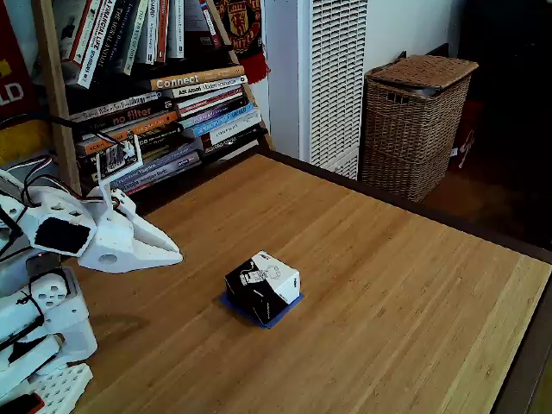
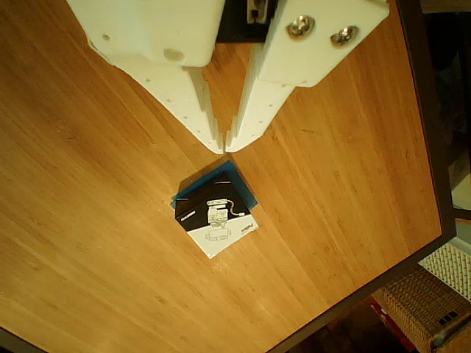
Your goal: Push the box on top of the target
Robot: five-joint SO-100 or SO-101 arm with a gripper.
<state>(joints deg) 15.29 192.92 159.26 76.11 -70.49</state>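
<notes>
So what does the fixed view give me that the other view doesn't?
Fixed view alone: the bookshelf and the end effector seen side-on, up off the table and left of the box. Other view alone: the fingertips nearly touching. Both: box on the target, the wooden table, the wicker basket.
</notes>
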